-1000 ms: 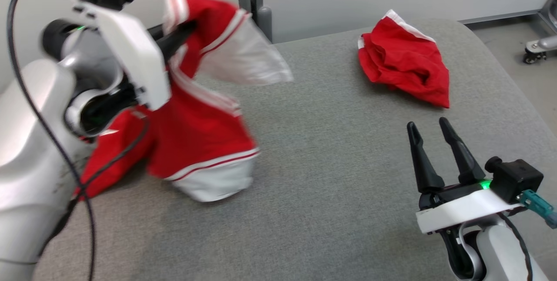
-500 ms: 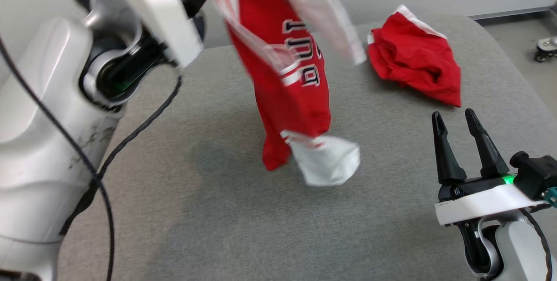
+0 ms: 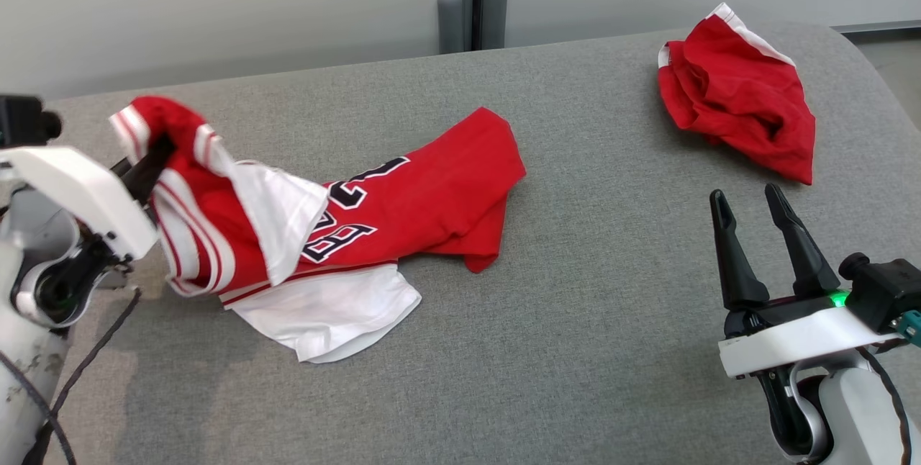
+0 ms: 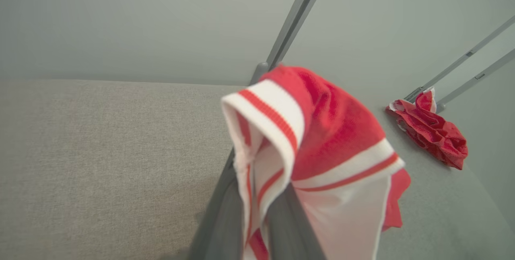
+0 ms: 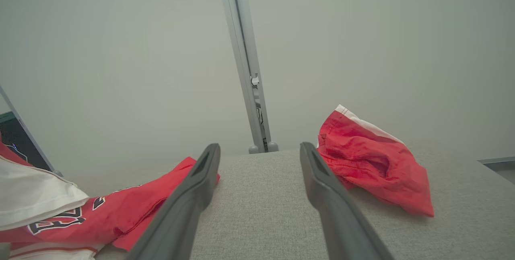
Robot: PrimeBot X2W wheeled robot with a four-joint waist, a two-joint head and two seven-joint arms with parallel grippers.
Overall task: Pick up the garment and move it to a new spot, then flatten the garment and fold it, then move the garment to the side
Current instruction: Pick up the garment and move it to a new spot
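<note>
**newbie:** Red jersey (image 3: 424,191) question. Was sprawled crumpled over the pad's (image 3: 575,321) left half, striped trim pinched up off it by the left gripper (image 3: 155,155). Best way to finish the set-down?

**oldhand:** Would've eased the trim down slowly while dragging outward, to spread cloth instead of piling it. Wouldn't have let go before getting most of it flat. Looked barely started on flattening, honestly.

**newbie:** And the arms?

**oldhand:** Left: hung low by the pad's left edge, pointed inward and slightly down, clamped on that trim. Right gripper (image 3: 745,193): sat idle front right, spread wide, empty, well apart from the shorts (image 3: 741,105).
</note>
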